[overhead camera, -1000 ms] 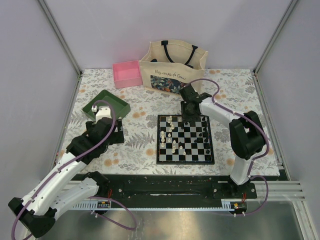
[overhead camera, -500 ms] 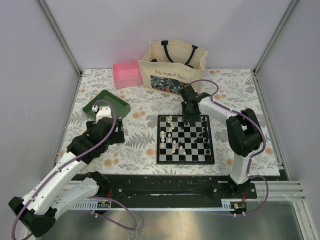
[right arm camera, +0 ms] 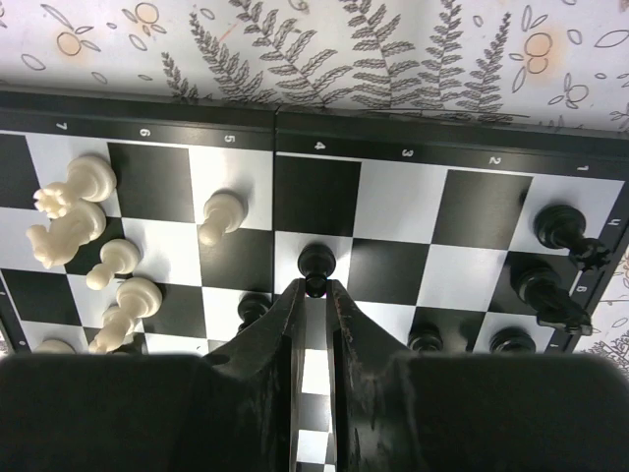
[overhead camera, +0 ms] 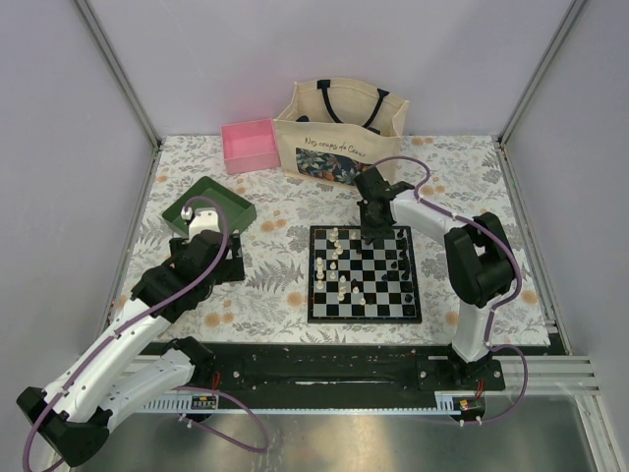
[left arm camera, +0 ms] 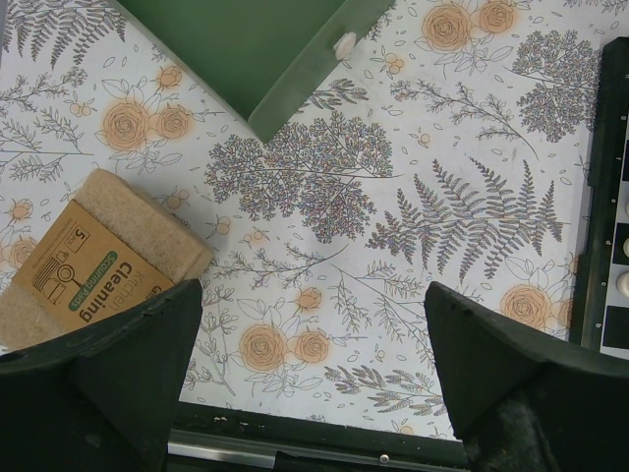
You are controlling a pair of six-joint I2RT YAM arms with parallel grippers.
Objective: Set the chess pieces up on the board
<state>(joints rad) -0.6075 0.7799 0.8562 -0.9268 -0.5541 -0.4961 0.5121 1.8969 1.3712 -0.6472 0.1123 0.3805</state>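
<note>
Right gripper (right arm camera: 314,290) closed narrowly on a tiny black pawn (right arm camera: 314,264) near the far edge of the small flat black-and-white checked chessboard (right arm camera: 393,202).
The pawn stood upright, pinched at the very ends of the fingertips. Cream-white chess pieces (right arm camera: 74,211) clustered on the board's left half, with other black pieces to the right. The left gripper (left arm camera: 313,295) hung with its jaws wide over the floral tablecloth (left arm camera: 324,187), well left of the board.

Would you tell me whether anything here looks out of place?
Yes: a small white thing, perhaps a chess piece, lies on the green tray's rim, off the board. On it, white pieces huddle crookedly instead of in rows.
</note>
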